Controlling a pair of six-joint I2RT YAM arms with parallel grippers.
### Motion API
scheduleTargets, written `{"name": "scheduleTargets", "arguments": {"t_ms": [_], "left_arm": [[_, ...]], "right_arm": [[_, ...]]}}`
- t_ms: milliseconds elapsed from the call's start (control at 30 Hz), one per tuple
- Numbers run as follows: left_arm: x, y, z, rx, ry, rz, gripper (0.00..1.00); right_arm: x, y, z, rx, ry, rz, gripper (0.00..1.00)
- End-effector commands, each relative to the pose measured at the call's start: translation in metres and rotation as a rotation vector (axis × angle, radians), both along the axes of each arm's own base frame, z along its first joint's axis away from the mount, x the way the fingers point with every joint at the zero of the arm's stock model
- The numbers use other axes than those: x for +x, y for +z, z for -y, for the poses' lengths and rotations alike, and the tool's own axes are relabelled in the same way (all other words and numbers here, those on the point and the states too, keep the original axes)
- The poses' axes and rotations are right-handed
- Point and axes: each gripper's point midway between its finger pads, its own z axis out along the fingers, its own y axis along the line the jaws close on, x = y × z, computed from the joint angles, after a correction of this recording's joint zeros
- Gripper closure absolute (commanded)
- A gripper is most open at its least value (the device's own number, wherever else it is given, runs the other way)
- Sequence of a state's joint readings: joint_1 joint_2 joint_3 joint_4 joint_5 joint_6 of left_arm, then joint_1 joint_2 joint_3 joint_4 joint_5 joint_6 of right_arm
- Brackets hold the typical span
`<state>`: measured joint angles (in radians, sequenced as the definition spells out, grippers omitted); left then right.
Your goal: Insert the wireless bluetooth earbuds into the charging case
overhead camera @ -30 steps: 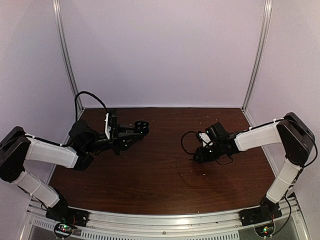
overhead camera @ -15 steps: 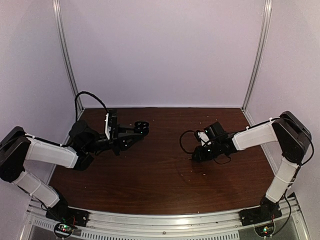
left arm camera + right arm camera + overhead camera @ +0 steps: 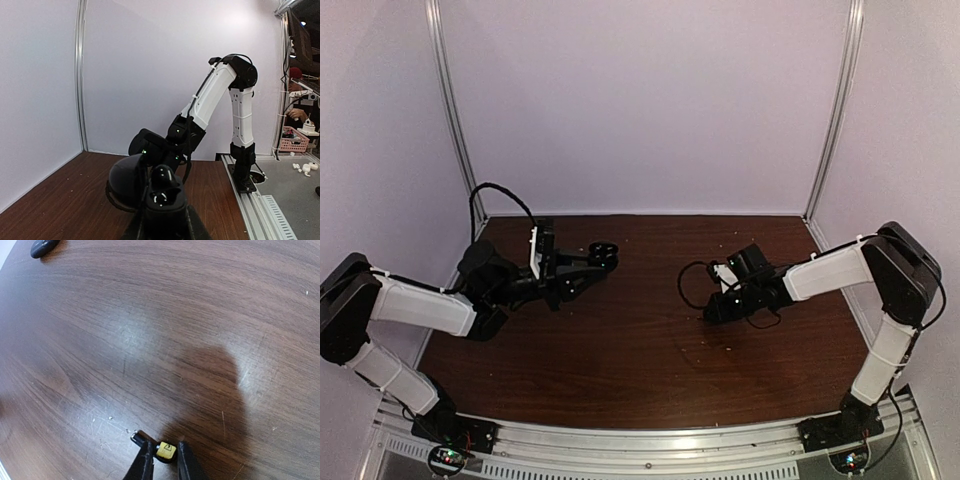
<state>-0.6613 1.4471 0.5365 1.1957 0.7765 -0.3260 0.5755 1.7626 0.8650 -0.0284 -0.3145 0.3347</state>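
Observation:
My left gripper [image 3: 592, 262] is shut on the charging case [image 3: 165, 200] and holds it above the table at the back left. The case is open, with its round lid [image 3: 126, 181] tipped to the left. One glossy black earbud [image 3: 163, 178] sits in its far socket, and the near socket looks empty. My right gripper [image 3: 164, 460] is shut on the other earbud [image 3: 165, 452], a small black bud with a yellow tag, low at the table right of centre. The bud's stem [image 3: 135, 436] pokes out left of the fingers. In the top view this gripper [image 3: 712, 312] hides the bud.
The charging case shows as a small black rounded shape above the brown table [image 3: 640, 350] at the top left of the right wrist view. Pale specks dot the wood [image 3: 110, 418]. White walls and metal posts [image 3: 450, 120] close the back and sides.
My right gripper has shifted slightly to the left, staying low at the table. My left arm and the case have not moved.

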Motion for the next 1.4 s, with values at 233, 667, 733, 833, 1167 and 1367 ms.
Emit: {"name": "scheduleTargets", "arguments": {"t_ms": [233,667,733,833,1167,1367], "left_arm": [[0.002,0.006,-0.001,-0.013,0.019,0.032,1.00],[0.008,0.000,0.001,0.002,0.026,0.012,1.00],[0.008,-0.001,0.002,0.003,0.025,0.010,1.00],[0.009,-0.001,0.002,0.005,0.026,0.009,1.00],[0.010,-0.003,0.002,0.010,0.029,0.003,1.00],[0.010,-0.003,0.002,0.011,0.027,0.003,1.00]], "right_arm": [[0.006,0.005,0.001,-0.022,0.018,0.023,0.86],[0.009,0.045,0.002,-0.022,0.065,0.133,0.88],[0.007,0.044,0.002,-0.042,0.091,0.133,0.88],[0.001,0.041,0.000,-0.060,0.140,0.128,0.88],[-0.043,0.012,-0.032,-0.165,0.345,0.082,0.89],[-0.050,0.001,-0.040,-0.242,0.384,0.078,0.88]]}}
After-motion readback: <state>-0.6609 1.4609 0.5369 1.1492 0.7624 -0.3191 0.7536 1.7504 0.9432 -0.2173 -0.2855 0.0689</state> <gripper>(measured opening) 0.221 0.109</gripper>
